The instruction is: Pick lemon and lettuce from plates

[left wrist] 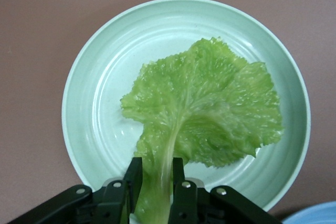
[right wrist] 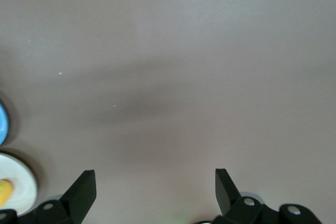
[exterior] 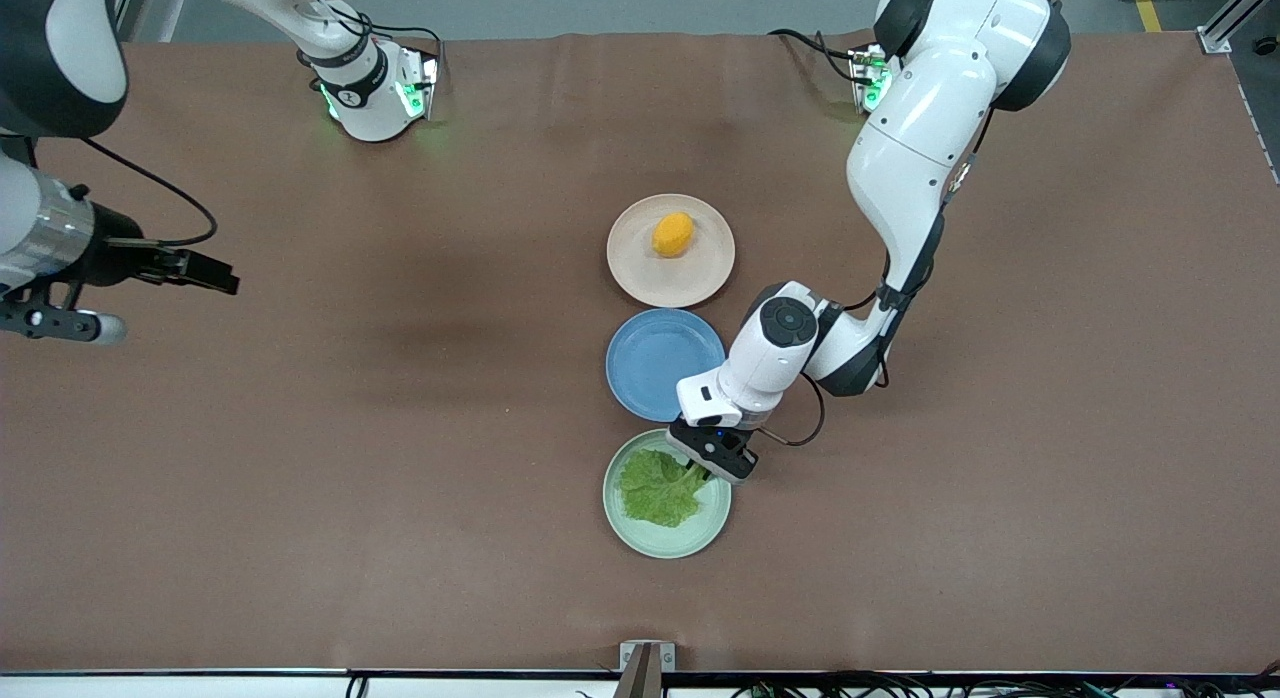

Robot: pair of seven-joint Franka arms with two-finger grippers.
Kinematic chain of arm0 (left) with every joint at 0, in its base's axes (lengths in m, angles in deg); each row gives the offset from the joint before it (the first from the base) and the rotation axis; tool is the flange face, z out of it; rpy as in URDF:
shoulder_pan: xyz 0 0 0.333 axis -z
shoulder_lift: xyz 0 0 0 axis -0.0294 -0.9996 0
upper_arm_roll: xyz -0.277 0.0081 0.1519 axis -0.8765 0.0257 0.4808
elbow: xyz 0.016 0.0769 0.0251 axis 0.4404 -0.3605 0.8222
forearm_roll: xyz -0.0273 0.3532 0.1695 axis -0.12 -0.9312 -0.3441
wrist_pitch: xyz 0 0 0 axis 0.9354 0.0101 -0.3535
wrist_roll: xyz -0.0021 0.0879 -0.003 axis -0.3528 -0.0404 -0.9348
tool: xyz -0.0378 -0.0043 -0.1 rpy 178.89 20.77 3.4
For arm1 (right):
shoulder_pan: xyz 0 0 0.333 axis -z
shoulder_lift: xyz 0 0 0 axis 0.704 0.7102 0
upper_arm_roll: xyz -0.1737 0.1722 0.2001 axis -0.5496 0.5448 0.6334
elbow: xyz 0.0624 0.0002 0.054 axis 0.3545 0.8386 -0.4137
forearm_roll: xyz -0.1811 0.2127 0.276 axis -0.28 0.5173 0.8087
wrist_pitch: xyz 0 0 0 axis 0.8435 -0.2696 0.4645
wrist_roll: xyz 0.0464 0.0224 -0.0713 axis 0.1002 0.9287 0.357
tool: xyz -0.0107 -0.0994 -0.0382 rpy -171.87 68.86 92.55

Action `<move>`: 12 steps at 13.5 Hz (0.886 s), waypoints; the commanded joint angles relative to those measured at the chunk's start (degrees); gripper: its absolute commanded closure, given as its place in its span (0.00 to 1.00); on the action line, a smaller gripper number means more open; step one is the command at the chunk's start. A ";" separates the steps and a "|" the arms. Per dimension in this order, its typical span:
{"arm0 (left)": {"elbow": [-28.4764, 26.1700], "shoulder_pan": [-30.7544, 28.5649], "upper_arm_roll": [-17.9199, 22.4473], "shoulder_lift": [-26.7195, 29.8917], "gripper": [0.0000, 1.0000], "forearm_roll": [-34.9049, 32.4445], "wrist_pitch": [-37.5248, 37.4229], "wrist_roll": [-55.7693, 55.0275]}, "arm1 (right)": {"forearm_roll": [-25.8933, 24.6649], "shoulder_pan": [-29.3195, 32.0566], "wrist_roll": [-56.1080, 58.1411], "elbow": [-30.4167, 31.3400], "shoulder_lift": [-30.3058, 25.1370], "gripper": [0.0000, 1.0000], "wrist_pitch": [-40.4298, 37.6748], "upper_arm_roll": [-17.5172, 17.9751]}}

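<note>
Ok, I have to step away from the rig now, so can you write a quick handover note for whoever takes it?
Left gripper: fingers closing on the lettuce stem, leaf lying on the mint plate.
Right gripper: open, moving over bare table at the right arm's end.
Lemon: untouched on the beige plate, farthest from the front camera.
In progress: gripping the lettuce.
Left: lift the lettuce, then pick the lemon.

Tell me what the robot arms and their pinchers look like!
Both arms are glossy white with black joints and thin black cables. Green lights glow at their bases. The left gripper and right gripper are black, each with two flat fingers fixed by small silver screws.
</note>
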 commanded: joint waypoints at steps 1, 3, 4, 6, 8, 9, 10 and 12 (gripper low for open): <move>1.71 0.88 0.77 -0.79 0.88 -1.41 0.53 0.59 | 1.71 -4.06 -7.67 3.51 -1.62 0.00 0.93 -0.20; 1.71 1.23 0.77 -0.18 0.98 -2.63 0.53 3.13 | 2.32 -8.19 -15.04 7.46 -2.76 0.00 5.39 -0.20; 1.71 0.79 0.77 0.35 0.99 -3.77 0.53 4.10 | 2.33 -11.17 -18.99 8.88 -2.85 0.00 6.98 -0.20; 1.62 0.53 0.68 2.10 0.99 -4.05 -0.26 4.11 | 2.41 -16.53 -27.60 11.51 -2.77 0.00 11.19 -0.12; 1.62 0.09 0.68 4.21 0.99 -3.79 -3.40 3.85 | 2.41 -22.24 -34.64 15.20 -2.77 0.00 16.90 -0.20; 1.36 -1.13 0.59 5.62 0.99 -3.61 -5.60 3.85 | 2.33 -24.97 -38.77 16.61 -2.77 0.00 19.36 -0.20; -0.21 -3.84 -0.19 8.67 0.99 -3.70 -8.49 4.28 | 2.33 -28.30 -42.90 17.15 -2.42 0.00 20.87 -0.20; -4.34 -8.59 -3.00 15.35 0.99 -3.52 -15.86 4.37 | 2.33 -34.37 -49.24 18.02 -1.19 0.00 24.03 -0.20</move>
